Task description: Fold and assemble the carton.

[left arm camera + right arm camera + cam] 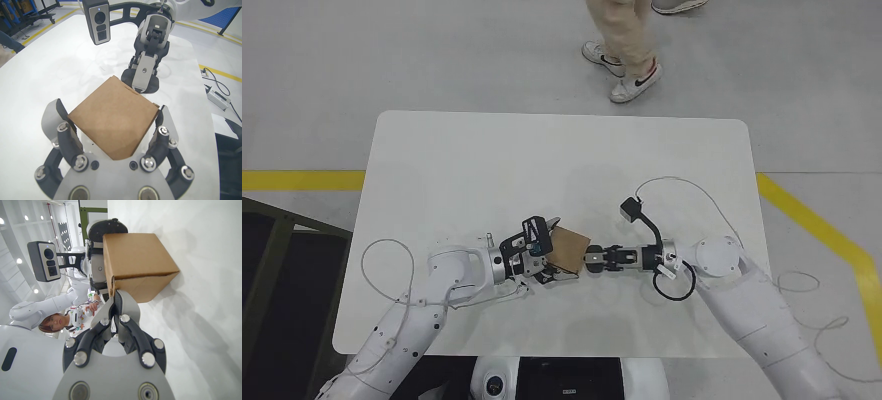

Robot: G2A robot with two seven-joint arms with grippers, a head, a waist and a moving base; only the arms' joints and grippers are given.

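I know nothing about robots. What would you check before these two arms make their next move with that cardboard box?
1. Left end effector has the carton between its open fingers: ok.
2. Right end effector is shut, with its tip against the carton's far edge: ok.
3. Cardboard is pinched between its pads: cannot tell.
4. Carton is squared into a box shape: ok.
5. Carton is fully closed at every end: cannot tell.

Bright even overhead light, soft shadows across the white table (542,160)
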